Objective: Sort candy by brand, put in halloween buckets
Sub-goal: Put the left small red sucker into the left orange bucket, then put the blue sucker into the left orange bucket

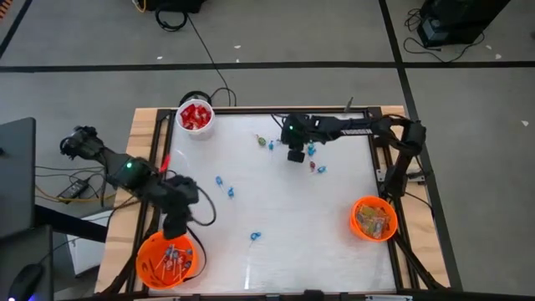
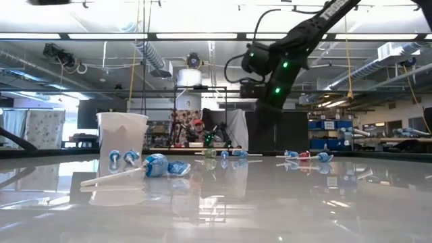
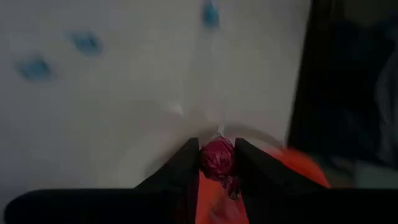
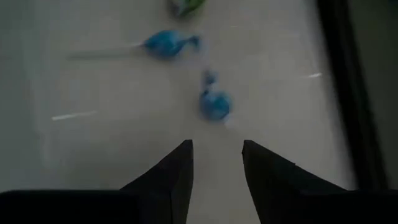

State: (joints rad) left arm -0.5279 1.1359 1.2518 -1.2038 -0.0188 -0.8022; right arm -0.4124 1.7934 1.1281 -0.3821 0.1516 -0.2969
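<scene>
Right, the left claw pinches a red lollipop above the orange bucket at the bench's near-left corner; released off-centre, it might clip the rim and bounce out. Right claw gapes empty.

I see the white pail at eleven o'clock on the table, full of red packets. One orange bucket sits at seven o'clock with stick lollipops inside; the other orange bucket sits at four o'clock with pale wrapped pieces. Blue-wrapped lollipops lie loose mid-table, more clustered near one o'clock, and one lies toward six. A red-wrapped lollipop is pinched above the seven o'clock bucket.
</scene>
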